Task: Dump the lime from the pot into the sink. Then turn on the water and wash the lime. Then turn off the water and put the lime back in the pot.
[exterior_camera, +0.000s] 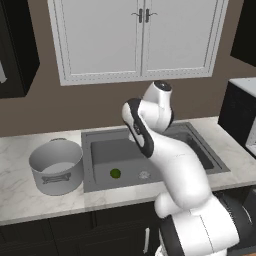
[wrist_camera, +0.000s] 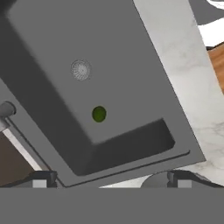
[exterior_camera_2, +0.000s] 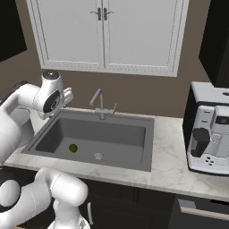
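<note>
1. At the left end of the white marble countertop point(exterior_camera: 15, 197) the pot point(exterior_camera: 56, 166) stands upright, just beside the left rim of the sink point(exterior_camera: 97, 150); its pale inside looks bare from the left base view
2. The lime point(exterior_camera: 115, 173) lies on the dark floor of the sink, left of the round drain point(exterior_camera: 144, 175) and apart from it, nearer the back wall than the front one. From the right base view the lime point(exterior_camera_2: 73, 147) again sits left of the drain point(exterior_camera_2: 98, 156), and in the hand view the lime point(wrist_camera: 99, 114) shows as a small green spot apart from the drain point(wrist_camera: 80, 69)
3. The white arm point(exterior_camera: 175, 165) rises over the front edge of the sink, and its hand is held above the sink's back left part, well clear of the lime. In the hand view the fingertips point(wrist_camera: 41, 180) sit far apart at the bottom corners, so the gripper point(wrist_camera: 109, 181) is spread wide with nothing between its jaws
4. Behind the back rim of the sink, near its middle, stands the faucet point(exterior_camera_2: 100, 103), with the white wall cabinet point(exterior_camera_2: 105, 33) above it
5. At the right end of the countertop point(exterior_camera_2: 170, 156) stands a coffee machine point(exterior_camera_2: 208, 134), well apart from the sink
</note>
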